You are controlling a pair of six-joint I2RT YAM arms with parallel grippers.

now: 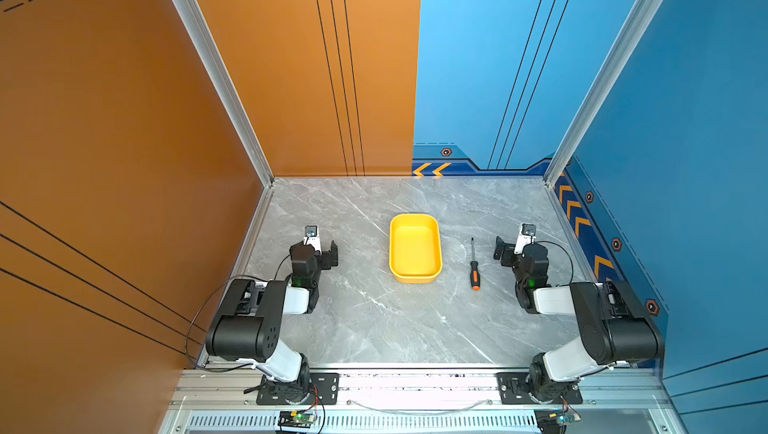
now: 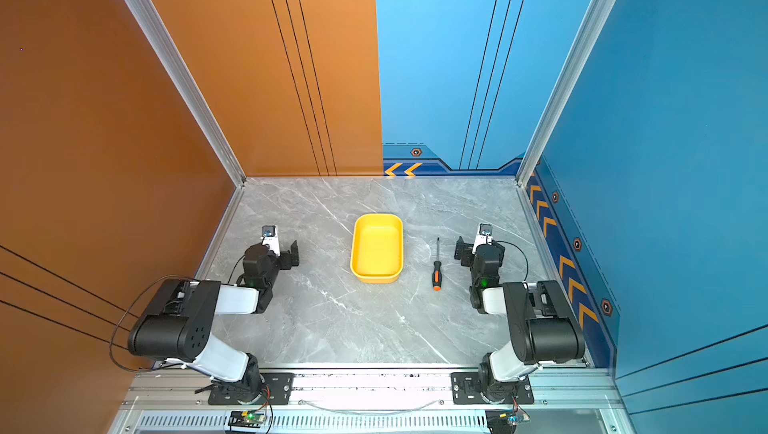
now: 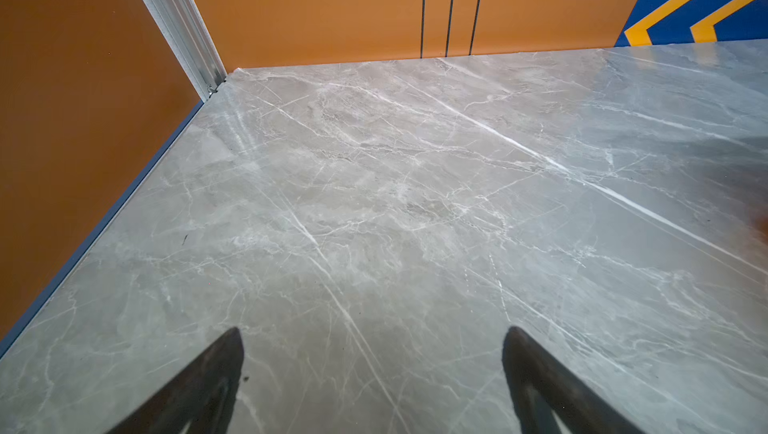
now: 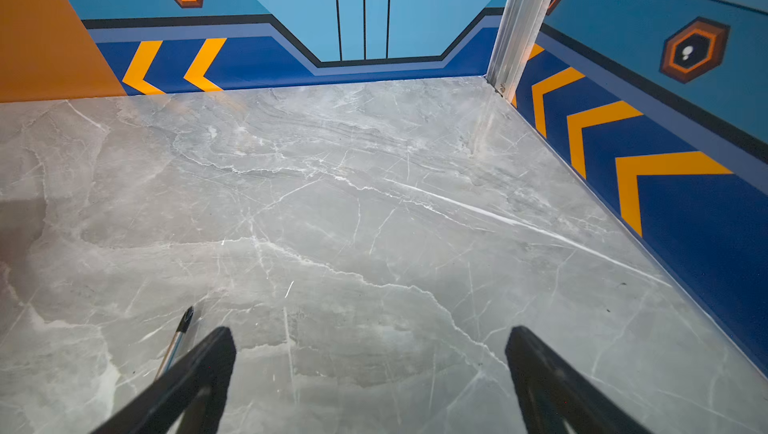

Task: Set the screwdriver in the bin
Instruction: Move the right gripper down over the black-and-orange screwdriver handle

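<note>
We find every view bright and evenly lit from above, with white glare on the front rail (image 1: 415,386) at six o'clock in both top views, faint shadows on the surface (image 1: 374,320), and the right claw (image 4: 370,329) blurred in its wrist view.

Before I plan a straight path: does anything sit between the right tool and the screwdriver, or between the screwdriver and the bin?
Nothing visible: only bare table separates the right tool, the screwdriver and the bin.

Grey marble bench (image 1: 374,320); orange wall (image 1: 104,99), nine o'clock; blue chevron-striped wall (image 1: 685,120), three o'clock; aluminium rail (image 1: 415,382), six o'clock.
</note>
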